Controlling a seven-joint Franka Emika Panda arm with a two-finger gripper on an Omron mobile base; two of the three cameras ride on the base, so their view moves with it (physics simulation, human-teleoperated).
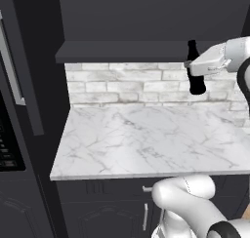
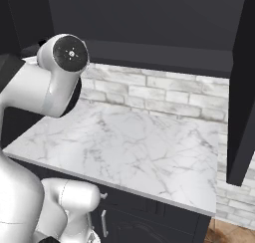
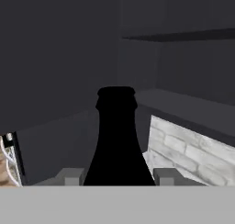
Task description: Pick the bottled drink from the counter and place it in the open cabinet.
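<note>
The bottled drink (image 1: pixel 196 71) hangs upright in the tool (image 1: pixel 191 66), well above the marble counter (image 1: pixel 146 139) and just in front of the open cabinet (image 1: pixel 132 51) shelf edge. Its long axis runs vertical, cap up. It looks rigid, smooth and probably slippery — the tool is clenched on the body below the neck, seemingly the safest hold. Its weight is hard to judge here.

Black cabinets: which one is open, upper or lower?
The wide matte black upper cabinet, showing a dark interior and flat bottom shelf; the panelled lower ones are shut.
</note>
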